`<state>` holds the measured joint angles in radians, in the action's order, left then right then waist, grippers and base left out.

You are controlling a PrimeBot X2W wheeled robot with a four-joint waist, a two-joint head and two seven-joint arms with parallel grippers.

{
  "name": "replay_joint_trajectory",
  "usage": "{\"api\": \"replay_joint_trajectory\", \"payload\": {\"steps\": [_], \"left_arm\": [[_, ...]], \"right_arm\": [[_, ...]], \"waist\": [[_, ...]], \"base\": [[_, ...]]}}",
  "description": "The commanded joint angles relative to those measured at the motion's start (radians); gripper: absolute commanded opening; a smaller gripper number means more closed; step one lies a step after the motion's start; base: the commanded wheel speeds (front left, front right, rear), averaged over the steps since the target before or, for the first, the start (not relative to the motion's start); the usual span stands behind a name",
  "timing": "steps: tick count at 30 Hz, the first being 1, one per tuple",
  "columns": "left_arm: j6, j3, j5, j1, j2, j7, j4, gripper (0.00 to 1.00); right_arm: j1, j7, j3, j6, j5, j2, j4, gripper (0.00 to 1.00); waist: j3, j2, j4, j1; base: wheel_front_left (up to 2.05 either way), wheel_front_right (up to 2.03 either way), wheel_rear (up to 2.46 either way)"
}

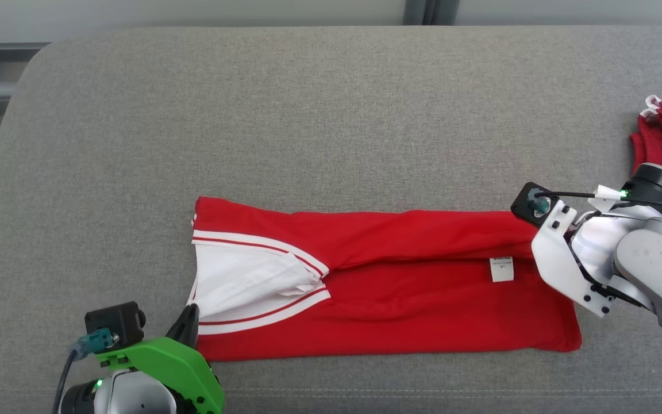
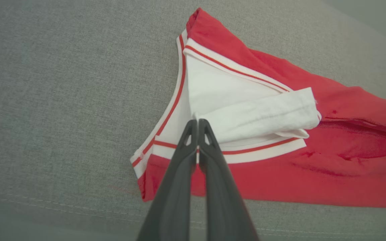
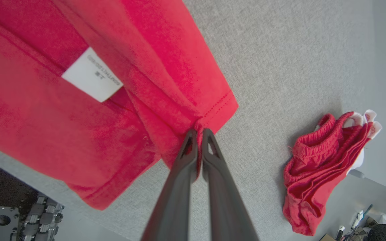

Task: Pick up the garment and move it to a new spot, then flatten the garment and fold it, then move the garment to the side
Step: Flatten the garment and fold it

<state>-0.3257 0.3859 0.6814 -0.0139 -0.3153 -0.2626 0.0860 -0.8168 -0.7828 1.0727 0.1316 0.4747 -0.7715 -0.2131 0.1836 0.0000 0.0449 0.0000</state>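
Centre frame on the grey cushion point(image 1: 331, 115), the red garment point(image 1: 400, 299) lies half-folded, left gripper point(image 2: 198, 123) pinching its white trim point(image 2: 263, 152), right gripper point(image 3: 198, 132) pinching the red hem point(image 3: 220, 106); lifting both ends level should keep it smooth.

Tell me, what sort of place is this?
Probably a robot test lab, not a home: a grey fabric-covered table holds one red garment, a heap of red clothes waits near its edge, and metal machinery shows past the table's edge.
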Motion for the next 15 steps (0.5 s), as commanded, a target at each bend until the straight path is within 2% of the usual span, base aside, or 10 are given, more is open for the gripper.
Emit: {"api": "replay_joint_trajectory", "payload": {"steps": [1, 2, 11, 12, 13, 15], "left_arm": [[-0.002, 0.001, -0.006, 0.013, 0.001, 0.002, -0.008, 0.0], [-0.004, 0.006, -0.013, 0.016, -0.003, -0.001, -0.014, 0.0], [0.002, 0.033, -0.019, 0.03, -0.011, -0.014, -0.066, 0.0], [0.0, 0.034, -0.024, 0.029, -0.014, -0.013, -0.071, 0.16], [-0.001, 0.041, -0.033, 0.03, -0.019, -0.013, -0.076, 1.0], [-0.006, 0.047, -0.036, 0.039, -0.02, -0.015, -0.087, 1.0]], "right_arm": [[-0.015, 0.002, 0.009, -0.002, 0.006, -0.006, -0.011, 0.91], [-0.021, 0.003, -0.006, -0.002, 0.005, -0.005, -0.032, 1.0], [-0.015, 0.055, -0.038, -0.002, 0.005, 0.03, -0.072, 1.0], [-0.005, 0.065, -0.05, -0.002, 0.004, 0.037, -0.077, 1.0], [0.003, 0.079, -0.067, -0.002, 0.001, 0.043, -0.08, 1.0], [0.024, 0.106, -0.106, -0.002, -0.007, 0.057, -0.086, 1.0]], "waist": [[-0.002, 0.0, 0.001, 0.0], [-0.004, 0.0, 0.001, 0.0], [-0.029, 0.0, 0.004, 0.0], [-0.034, 0.0, 0.004, 0.0], [-0.039, 0.0, 0.003, 0.0], [-0.051, 0.0, 0.002, 0.0]], "base": [[0.0, 0.0, 0.0], [0.0, 0.0, 0.0], [0.0, 0.0, 0.0], [0.0, 0.0, 0.0], [0.0, 0.0, 0.0], [0.0, 0.0, 0.0]]}}
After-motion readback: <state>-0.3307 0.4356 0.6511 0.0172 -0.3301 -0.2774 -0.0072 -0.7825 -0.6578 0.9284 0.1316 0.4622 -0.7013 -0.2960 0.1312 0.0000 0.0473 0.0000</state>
